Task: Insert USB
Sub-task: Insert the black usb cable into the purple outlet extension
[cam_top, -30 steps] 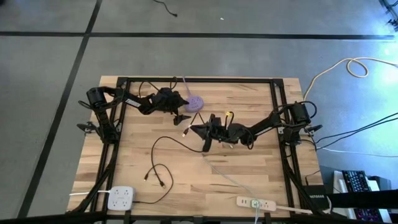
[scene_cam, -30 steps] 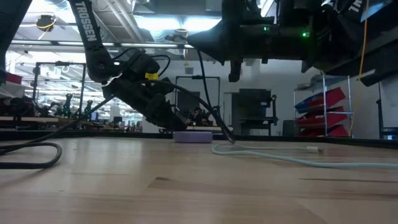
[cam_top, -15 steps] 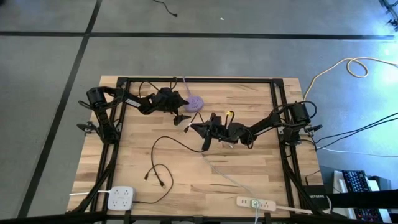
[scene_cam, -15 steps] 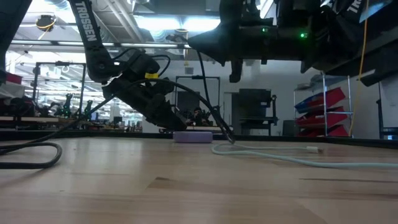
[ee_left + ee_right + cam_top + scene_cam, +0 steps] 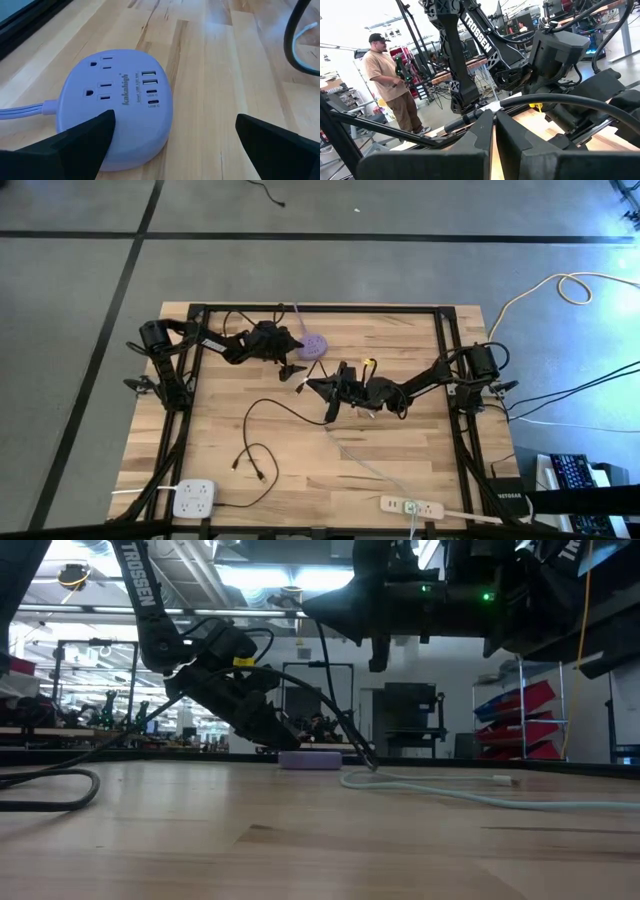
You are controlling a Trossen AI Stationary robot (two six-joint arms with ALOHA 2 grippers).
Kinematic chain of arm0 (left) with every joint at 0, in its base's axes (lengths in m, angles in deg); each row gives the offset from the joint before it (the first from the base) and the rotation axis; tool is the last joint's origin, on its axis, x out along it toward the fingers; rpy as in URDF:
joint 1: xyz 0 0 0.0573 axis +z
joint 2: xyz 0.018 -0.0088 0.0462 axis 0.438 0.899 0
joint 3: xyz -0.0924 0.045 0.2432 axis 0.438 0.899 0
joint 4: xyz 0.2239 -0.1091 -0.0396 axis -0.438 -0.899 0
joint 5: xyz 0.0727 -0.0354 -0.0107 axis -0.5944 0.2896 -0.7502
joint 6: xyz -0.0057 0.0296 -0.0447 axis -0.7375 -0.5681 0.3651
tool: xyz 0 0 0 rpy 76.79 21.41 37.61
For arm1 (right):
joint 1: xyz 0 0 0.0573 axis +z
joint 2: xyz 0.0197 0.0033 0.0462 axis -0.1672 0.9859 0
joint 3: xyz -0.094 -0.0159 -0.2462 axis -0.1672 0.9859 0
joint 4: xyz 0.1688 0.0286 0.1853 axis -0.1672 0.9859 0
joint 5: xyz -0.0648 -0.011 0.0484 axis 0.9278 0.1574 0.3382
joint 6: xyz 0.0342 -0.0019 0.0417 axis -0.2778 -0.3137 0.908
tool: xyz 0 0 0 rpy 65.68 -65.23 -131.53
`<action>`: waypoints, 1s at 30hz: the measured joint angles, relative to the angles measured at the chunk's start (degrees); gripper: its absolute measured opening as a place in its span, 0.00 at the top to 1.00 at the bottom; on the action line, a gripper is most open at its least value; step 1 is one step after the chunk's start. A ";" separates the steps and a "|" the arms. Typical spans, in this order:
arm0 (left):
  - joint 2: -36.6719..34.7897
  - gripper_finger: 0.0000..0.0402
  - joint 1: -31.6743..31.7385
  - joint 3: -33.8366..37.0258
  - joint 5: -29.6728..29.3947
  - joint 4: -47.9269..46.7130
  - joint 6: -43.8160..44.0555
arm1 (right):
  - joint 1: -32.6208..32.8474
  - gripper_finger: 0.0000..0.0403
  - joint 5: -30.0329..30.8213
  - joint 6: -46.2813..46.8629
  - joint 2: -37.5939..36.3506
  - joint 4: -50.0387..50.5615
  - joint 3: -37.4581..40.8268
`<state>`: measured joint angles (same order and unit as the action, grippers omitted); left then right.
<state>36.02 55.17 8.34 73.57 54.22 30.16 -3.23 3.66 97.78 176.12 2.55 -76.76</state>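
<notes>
A round purple power hub [image 5: 120,112] with USB ports [image 5: 150,90] lies flat on the table at the far middle [image 5: 314,346]. My left gripper [image 5: 175,119] stands open around it, one finger close against its side and the other well clear; I cannot tell whether the near finger touches. My right gripper [image 5: 310,386] hovers just right of the hub, shut on a black USB cable [image 5: 262,408]. The cable's black plug [image 5: 300,389] sticks out toward the near left, away from the hub. My right gripper pinches the black cable close behind its plug end [image 5: 506,102] between its two fingers, which lie about level and point toward the table's left. The plug shows just left of the fingertips in the wrist view. The cable arcs back [image 5: 570,100] and drops to the table, slack.
The black cable's slack loops over the near left of the table [image 5: 250,460]. A white cable [image 5: 365,465] runs to a white power strip [image 5: 410,505] at the near edge. A white power block [image 5: 195,498] sits near left. A person [image 5: 387,85] stands beyond the table.
</notes>
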 joint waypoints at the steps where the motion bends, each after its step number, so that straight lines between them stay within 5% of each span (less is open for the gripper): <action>1: 0.00 0.00 0.00 0.00 -0.01 0.00 -0.02 | 0.00 1.00 0.00 0.00 0.00 0.00 0.00; 16: 0.00 0.00 -0.02 0.00 0.08 -0.27 -0.42 | 0.00 1.00 -0.02 0.00 0.02 -1.64 0.00; 22: -0.07 0.00 0.02 -0.10 4.39 -1.46 0.24 | -0.04 1.00 -0.02 0.00 0.04 -2.10 0.00; 30: -0.15 0.00 -0.11 -0.37 -1.84 -1.88 -1.25 | -0.04 1.00 -0.07 0.00 0.04 -1.86 0.00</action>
<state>35.86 55.06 7.97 71.73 52.34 28.91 -3.28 3.59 97.78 176.16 0.69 -76.76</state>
